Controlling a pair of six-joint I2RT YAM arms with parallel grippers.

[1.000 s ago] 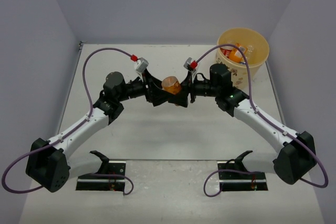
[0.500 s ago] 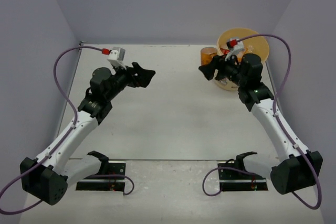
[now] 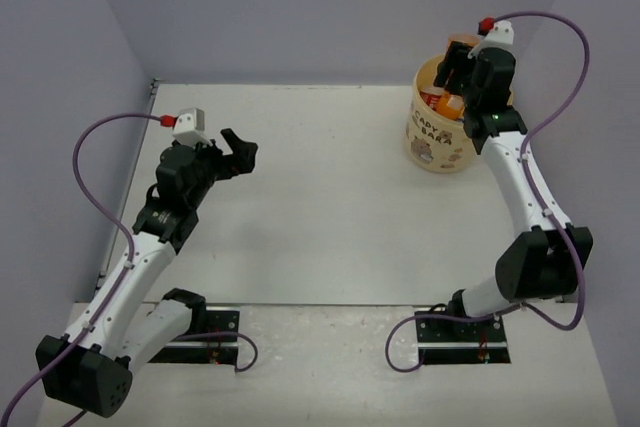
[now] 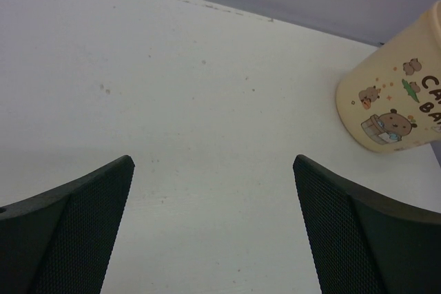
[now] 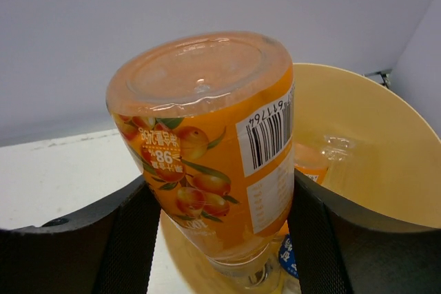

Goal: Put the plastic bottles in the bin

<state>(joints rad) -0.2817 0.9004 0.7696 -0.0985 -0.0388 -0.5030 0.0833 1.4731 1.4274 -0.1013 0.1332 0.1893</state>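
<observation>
A pale table (image 3: 320,207) fills the overhead view, enclosed by grey walls. At its upper right stands the bin (image 3: 432,147), a pale-yellow tub with a cartoon animal and dark lettering on its side. Its mouth faces up so bottles can drop in. Inside it lie other bottles (image 3: 440,100), showing orange and red from above. The right wrist view adds a clear one (image 5: 336,149) against the far wall.

The right arm (image 3: 520,177) reaches up along the right edge of the frame. The right gripper (image 3: 463,69) hangs above the bin's rim, its jaws partway closed on a stubby orange bottle (image 5: 207,135). In the wrist view this bottle sits squarely between the two dark fingers (image 5: 131,239). Its base is uppermost and its neck points down into the tub, probably so it falls straight in once released. It is over the opening, not yet inside.

At the left of the overhead view, the left gripper (image 3: 238,152) hovers over the table, well apart from the bin. Its jaws are spread wide with nothing between them, likely parked out of the way.
</observation>
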